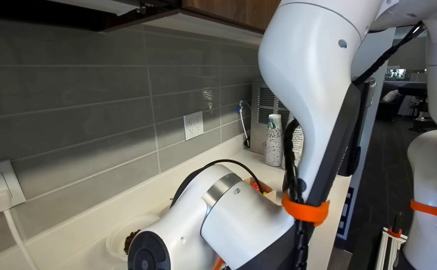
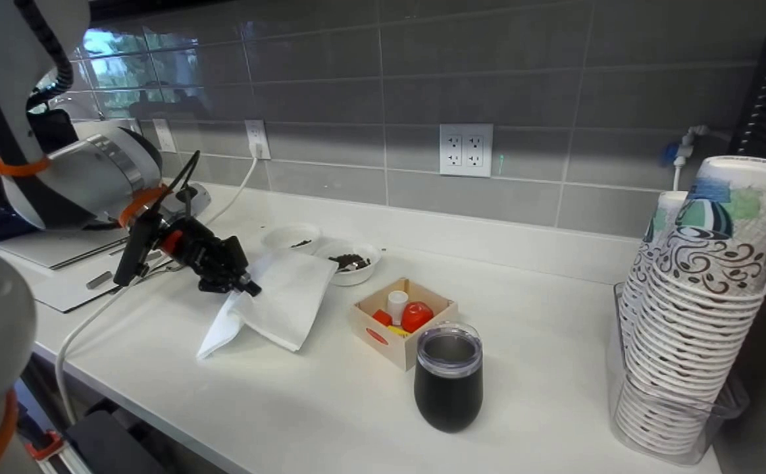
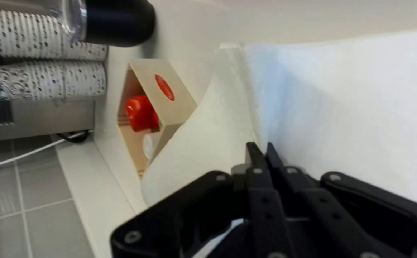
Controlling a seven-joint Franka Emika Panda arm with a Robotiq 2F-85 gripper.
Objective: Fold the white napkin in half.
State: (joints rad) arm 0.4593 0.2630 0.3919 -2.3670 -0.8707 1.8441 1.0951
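Closed tight, the gripper pinched the white napkin by an edge; in an exterior view the sheet spread over the counter toward three o'clock of that grip, a flap poking out at seven. So slight a hold could have slipped under a quick pull, and a dragged flap spoiled the halves. Beyond, between two and three, a bowl of dark bits risked tipping if the sheet swept it; farther, at half past three, the box might have snagged a corner.
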